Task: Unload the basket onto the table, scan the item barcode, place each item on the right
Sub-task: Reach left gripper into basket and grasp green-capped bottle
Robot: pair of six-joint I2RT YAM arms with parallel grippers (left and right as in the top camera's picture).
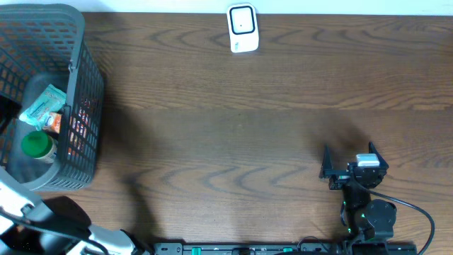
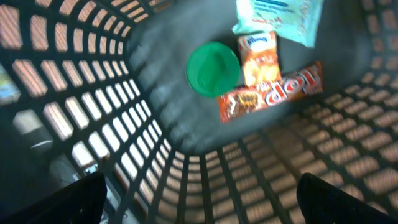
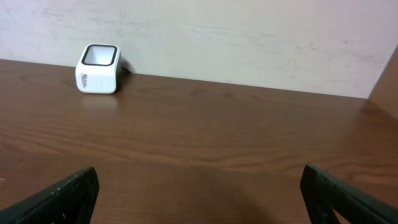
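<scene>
Basket [image 2: 81, 124] walls, apparently tight, around items [image 2: 270, 93]

Soft light, blurred basket [image 2: 74, 93] interior

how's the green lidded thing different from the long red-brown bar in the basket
Shape: the green-lidded container shows a round top; the snack bar is long and narrow.
Look: the container's lid is plain green; the bar's wrapper is red-brown with large white lettering.
Pose: the container seems to stand lid-up; the bar lies flat.
Shared: both sit side by side on the floor of the basket.
</scene>
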